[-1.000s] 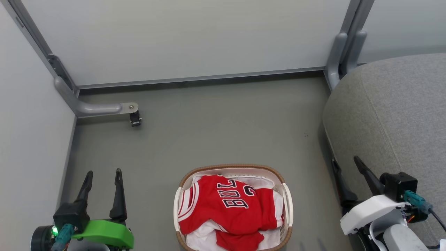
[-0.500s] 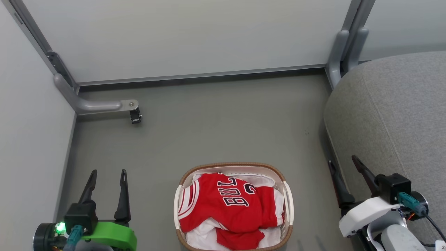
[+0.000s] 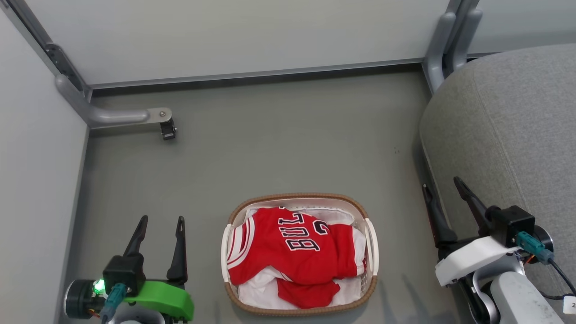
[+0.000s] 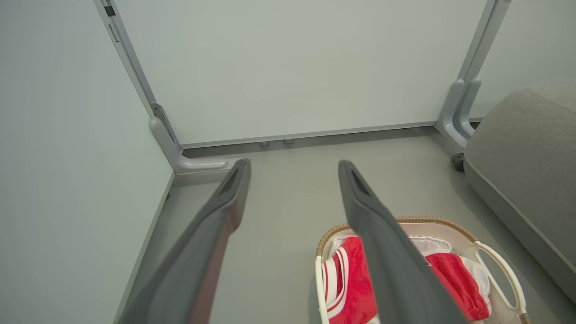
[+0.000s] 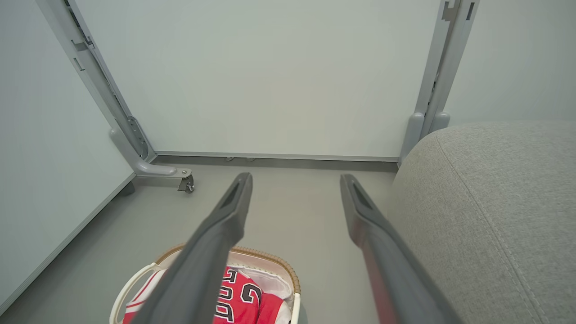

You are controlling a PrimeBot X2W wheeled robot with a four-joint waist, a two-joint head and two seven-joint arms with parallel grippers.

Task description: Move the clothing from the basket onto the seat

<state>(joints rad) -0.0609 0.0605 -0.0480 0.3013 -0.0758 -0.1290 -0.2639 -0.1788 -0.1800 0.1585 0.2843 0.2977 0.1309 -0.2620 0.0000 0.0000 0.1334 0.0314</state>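
Observation:
The white basket (image 3: pixel 371 252) with its brown woven rim stands on the grey floor at the bottom middle of the head view. In it lies the red clothing: a jersey (image 3: pixel 288 252) with white stripes and dark lettering, and a plain red piece (image 3: pixel 308 293) at its near side, over a white cloth. The grey seat (image 3: pixel 508 130) fills the right side. My left gripper (image 3: pixel 161 221) hangs open left of the basket. My right gripper (image 3: pixel 441 184) is open beside the seat's edge. Both are empty. The basket (image 4: pixel 499 265) (image 5: pixel 270 256) also appears low in both wrist views.
Pale partition panels (image 3: pixel 234 36) close off the back and the left side. A grey panel foot with a black caster (image 3: pixel 167 130) juts onto the floor at the back left. Another panel post (image 3: pixel 443 45) stands by the seat's far corner.
The whole head view has shifted: basket, floor and panels sit higher in the picture and more of the basket's near rim shows. Both grippers stay open; the clothing lies as before.

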